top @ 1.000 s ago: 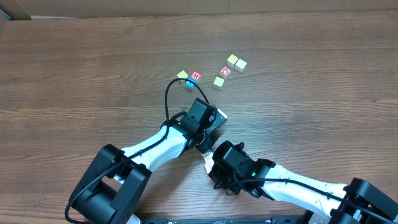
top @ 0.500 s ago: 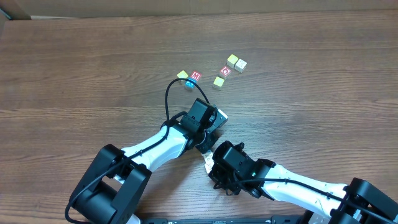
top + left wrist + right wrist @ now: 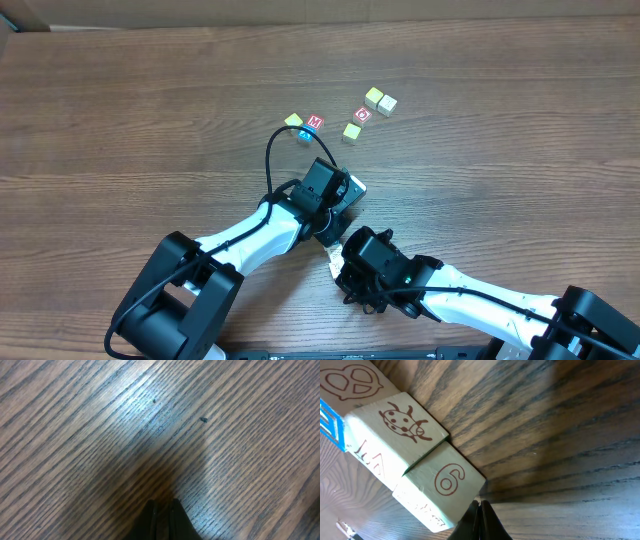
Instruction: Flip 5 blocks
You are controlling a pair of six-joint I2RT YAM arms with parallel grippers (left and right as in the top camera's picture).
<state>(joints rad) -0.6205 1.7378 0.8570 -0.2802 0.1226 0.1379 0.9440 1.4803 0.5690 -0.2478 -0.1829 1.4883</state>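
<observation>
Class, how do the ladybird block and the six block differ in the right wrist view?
The ladybird block bears a picture on top; the six block bears a numeral. The six block lies beside the right gripper; the ladybird block lies farther off. Both are pale wood, red-printed, touching.
</observation>
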